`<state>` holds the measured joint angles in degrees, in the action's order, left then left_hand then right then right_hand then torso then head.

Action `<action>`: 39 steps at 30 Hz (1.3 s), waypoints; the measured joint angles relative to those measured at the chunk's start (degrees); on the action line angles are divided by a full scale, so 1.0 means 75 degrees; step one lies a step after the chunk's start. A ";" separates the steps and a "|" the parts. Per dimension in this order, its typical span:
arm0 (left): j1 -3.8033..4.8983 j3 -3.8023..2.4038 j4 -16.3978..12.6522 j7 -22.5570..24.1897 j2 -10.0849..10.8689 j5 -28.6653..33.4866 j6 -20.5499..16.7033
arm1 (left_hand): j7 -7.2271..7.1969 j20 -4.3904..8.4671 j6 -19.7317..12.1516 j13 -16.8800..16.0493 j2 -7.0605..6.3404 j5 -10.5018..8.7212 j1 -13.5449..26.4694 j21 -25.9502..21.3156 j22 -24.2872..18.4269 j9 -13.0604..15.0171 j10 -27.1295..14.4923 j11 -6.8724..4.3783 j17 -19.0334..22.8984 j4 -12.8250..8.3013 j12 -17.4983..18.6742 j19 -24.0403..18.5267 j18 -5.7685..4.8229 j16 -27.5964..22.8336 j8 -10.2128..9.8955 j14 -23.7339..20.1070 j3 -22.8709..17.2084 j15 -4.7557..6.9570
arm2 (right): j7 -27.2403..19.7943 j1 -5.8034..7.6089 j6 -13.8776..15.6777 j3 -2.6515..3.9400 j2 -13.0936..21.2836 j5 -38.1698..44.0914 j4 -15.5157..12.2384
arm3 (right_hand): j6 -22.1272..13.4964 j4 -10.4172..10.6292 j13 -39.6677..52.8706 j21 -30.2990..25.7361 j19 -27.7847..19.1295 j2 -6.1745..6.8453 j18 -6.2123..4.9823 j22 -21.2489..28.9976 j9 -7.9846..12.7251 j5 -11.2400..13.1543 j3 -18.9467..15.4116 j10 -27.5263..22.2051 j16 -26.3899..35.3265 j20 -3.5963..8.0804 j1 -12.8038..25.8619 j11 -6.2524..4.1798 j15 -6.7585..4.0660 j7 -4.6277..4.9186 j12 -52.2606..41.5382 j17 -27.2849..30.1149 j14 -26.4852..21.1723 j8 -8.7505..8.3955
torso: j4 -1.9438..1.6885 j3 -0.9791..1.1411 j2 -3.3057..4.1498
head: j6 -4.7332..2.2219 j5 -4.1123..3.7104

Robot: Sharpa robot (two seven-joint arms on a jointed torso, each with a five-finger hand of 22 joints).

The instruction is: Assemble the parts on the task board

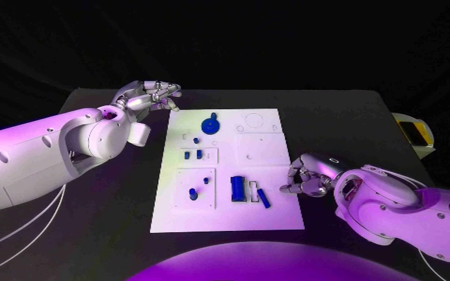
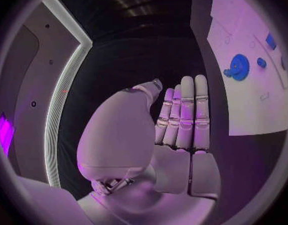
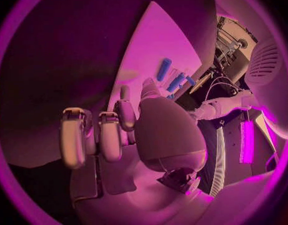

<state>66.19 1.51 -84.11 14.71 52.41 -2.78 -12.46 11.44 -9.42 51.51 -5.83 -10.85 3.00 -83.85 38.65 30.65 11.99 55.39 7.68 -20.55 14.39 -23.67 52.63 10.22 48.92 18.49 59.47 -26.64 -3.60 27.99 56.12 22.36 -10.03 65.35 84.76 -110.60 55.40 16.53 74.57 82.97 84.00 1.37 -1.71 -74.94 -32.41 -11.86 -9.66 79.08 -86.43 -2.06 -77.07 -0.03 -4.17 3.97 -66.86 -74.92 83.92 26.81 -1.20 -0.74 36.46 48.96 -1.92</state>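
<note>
The white task board (image 1: 272,219) lies in the middle of the table. At its far end rests a round blue disc (image 1: 212,125), and several small blue parts (image 1: 193,155) stand along its left side. A blue block (image 1: 237,188) and a blue rod (image 1: 263,198) lie near its front right. My left hand (image 1: 150,95) hovers off the board's far left corner, and its fingers (image 2: 188,110) are stretched out and hold nothing. The disc (image 2: 238,66) and board (image 2: 244,110) lie beside it. My right hand (image 1: 305,178) sits at the board's right edge, just right of the rod, with its fingers (image 3: 100,135) curled in on nothing. The rod (image 3: 164,68) lies beyond them.
A yellow and black object (image 1: 414,131) sits at the table's right edge. The black table (image 1: 337,118) stretches around the board on all sides.
</note>
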 measured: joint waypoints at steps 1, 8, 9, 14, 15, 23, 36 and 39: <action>0.0000 0.0000 0.0001 -0.0001 0.0001 0.0000 0.0001 | 0.0000 0.0000 0.0000 0.0000 0.0000 0.0000 0.0000 0.0000 0.0000 0.0000 0.0000 0.0000 0.0000 0.0000 0.0000 0.0000 0.0000 0.0000 0.0000 0.0000 0.0000 0.0000 | 0.0012 -0.0004 -0.0001 0.0000 -0.0011 0.0024 0.0000 | 0.0000 0.0009 0.0000 0.0000 0.0000 0.0000 0.0000 0.0000 0.0000 0.0000 -0.0009 0.0001 0.0000 0.0000 0.0000 -0.0001 0.0000 0.0000 0.0000 0.0000 0.0000 0.0000 | 0.0000 0.0000 0.0000 | 0.0001 -0.0007; 0.0000 0.0000 0.0004 -0.0004 0.0001 0.0000 0.0004 | 0.0000 0.0000 0.0000 0.0000 0.0000 0.0000 0.0000 0.0000 0.0000 0.0000 0.0000 0.0000 0.0000 0.0000 0.0000 0.0000 0.0000 0.0000 0.0000 0.0000 0.0000 0.0000 | 0.0022 -0.0054 0.0062 -0.0001 -0.0078 0.0057 -0.0044 | 0.0002 0.0028 0.0000 0.0031 0.0000 0.0000 0.0000 0.0001 -0.0001 0.0029 -0.0032 0.0002 0.0000 0.0000 0.0001 -0.0002 0.0000 -0.0002 -0.0030 0.0001 0.0000 0.0000 | 0.0002 -0.0001 -0.0001 | 0.0018 -0.0010; 0.0000 0.0000 0.0004 -0.0004 0.0001 0.0000 0.0005 | 0.0000 0.0000 0.0000 0.0000 0.0000 0.0000 0.0000 0.0000 0.0000 0.0000 0.0000 0.0000 0.0001 0.0000 0.0000 0.0000 0.0000 0.0000 0.0000 0.0000 0.0000 0.0000 | 0.0012 -0.0057 0.0095 -0.0002 -0.0084 0.0049 -0.0060 | 0.0024 0.0010 0.0000 0.0031 0.0000 0.0000 0.0000 0.0001 -0.0001 0.0029 -0.0050 0.0002 0.0000 0.0000 0.0001 -0.0002 0.0000 -0.0024 -0.0030 0.0001 0.0000 0.0000 | 0.0002 -0.0001 -0.0002 | 0.0019 -0.0010; 0.0000 0.0000 0.0008 -0.0008 0.0001 0.0000 0.0008 | 0.0000 0.0000 0.0000 0.0000 0.0000 0.0000 0.0000 0.0000 0.0001 0.0000 0.0000 0.0000 0.0001 0.0000 0.0000 0.0000 0.0000 0.0000 0.0000 0.0000 0.0000 0.0000 | -0.0089 -0.0066 0.0312 -0.0003 -0.0156 -0.0042 -0.0155 | 0.0053 0.0010 0.0000 0.0073 0.0000 0.0001 0.0000 0.0001 -0.0001 0.0029 -0.0050 0.0002 0.0000 0.0000 0.0001 -0.0002 0.0000 0.0003 -0.0079 0.0001 0.0000 0.0000 | 0.0001 -0.0001 -0.0004 | 0.0027 -0.0002; 0.0000 0.0001 0.0008 -0.0009 0.0001 0.0000 0.0009 | 0.0000 0.0000 0.0000 0.0000 0.0000 0.0000 0.0000 0.0000 0.0001 0.0000 0.0000 0.0000 0.0001 0.0000 0.0000 0.0000 0.0000 0.0000 0.0000 0.0000 0.0000 0.0000 | -0.0123 -0.0068 0.0360 -0.0003 -0.0186 -0.0076 -0.0174 | 0.0052 0.0010 0.0000 0.0073 0.0000 0.0001 0.0000 0.0001 -0.0002 0.0029 -0.0050 0.0002 0.0000 0.0000 0.0001 -0.0001 0.0000 0.0002 -0.0106 0.0001 0.0000 0.0000 | 0.0001 -0.0001 -0.0004 | 0.0028 -0.0001; 0.0000 0.0001 0.0011 -0.0015 -0.0004 0.0000 0.0015 | 0.0000 0.0000 0.0000 0.0000 0.0001 0.0000 0.0001 0.0000 0.0000 0.0002 0.0000 0.0000 0.0001 -0.0001 0.0000 0.0000 0.0000 0.0000 0.0000 0.0000 0.0000 0.0000 | -0.0280 -0.0082 0.0486 -0.0002 -0.0429 -0.0273 -0.0261 | 0.0072 0.0009 0.0000 0.0073 0.0000 0.0013 0.0000 0.0002 -0.0002 0.0028 -0.0118 0.0002 0.0000 0.0000 0.0014 -0.0001 0.0001 -0.0017 -0.0108 0.0001 0.0000 0.0000 | 0.0002 -0.0007 -0.0007 | 0.0027 -0.0004; 0.0000 0.0002 0.0010 -0.0029 -0.0011 0.0000 0.0026 | 0.0000 0.0000 0.0000 0.0000 0.0031 0.0000 0.0031 0.0000 -0.0010 0.0007 0.0000 0.0000 -0.0004 -0.0001 0.0000 0.0000 0.0001 0.0000 0.0000 0.0000 0.0000 0.0000 | -0.0253 -0.0239 0.0177 -0.0015 -0.0764 -0.0364 -0.0147 | 0.0078 -0.0012 -0.0008 0.0073 0.0000 0.0002 0.0000 0.0004 -0.0028 0.0518 -0.0473 0.0002 0.0000 0.0000 0.0104 -0.0002 0.0001 -0.0023 -0.0106 0.0002 0.0000 0.0000 | -0.0007 -0.0012 -0.0007 | 0.0056 -0.0014; 0.0000 0.0002 0.0009 -0.0033 -0.0008 0.0000 0.0028 | 0.0000 0.0000 0.0000 0.0000 0.0031 0.0000 0.0031 0.0000 -0.0010 0.0007 0.0000 0.0000 -0.0004 -0.0001 0.0000 0.0000 0.0001 0.0000 0.0000 0.0000 0.0000 0.0000 | -0.0217 -0.0271 0.0074 -0.0016 -0.0798 -0.0332 -0.0124 | 0.0078 -0.0012 -0.0009 0.0073 0.0000 0.0002 0.0000 0.0004 -0.0037 0.0561 -0.0514 0.0002 0.0000 0.0000 0.0104 -0.0002 0.0001 -0.0023 -0.0105 0.0002 0.0000 0.0001 | -0.0005 -0.0007 -0.0006 | 0.0064 -0.0001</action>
<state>66.19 1.52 -84.04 14.47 52.35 -2.78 -12.26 11.44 -9.42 51.51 -5.83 -10.62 3.00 -83.62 38.65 30.58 12.04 55.40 7.68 -20.58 14.39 -23.67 52.63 10.22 48.92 18.49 59.47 -26.64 -3.60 26.36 54.09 22.91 -10.15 59.36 82.27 -111.53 55.98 16.44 74.50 83.52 84.00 1.38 -1.71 -74.91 -32.69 -7.65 -13.51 79.09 -86.43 -2.06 -76.29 -0.04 -4.16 3.80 -67.66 -74.90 83.93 26.81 -1.24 -0.80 36.42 49.43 -1.93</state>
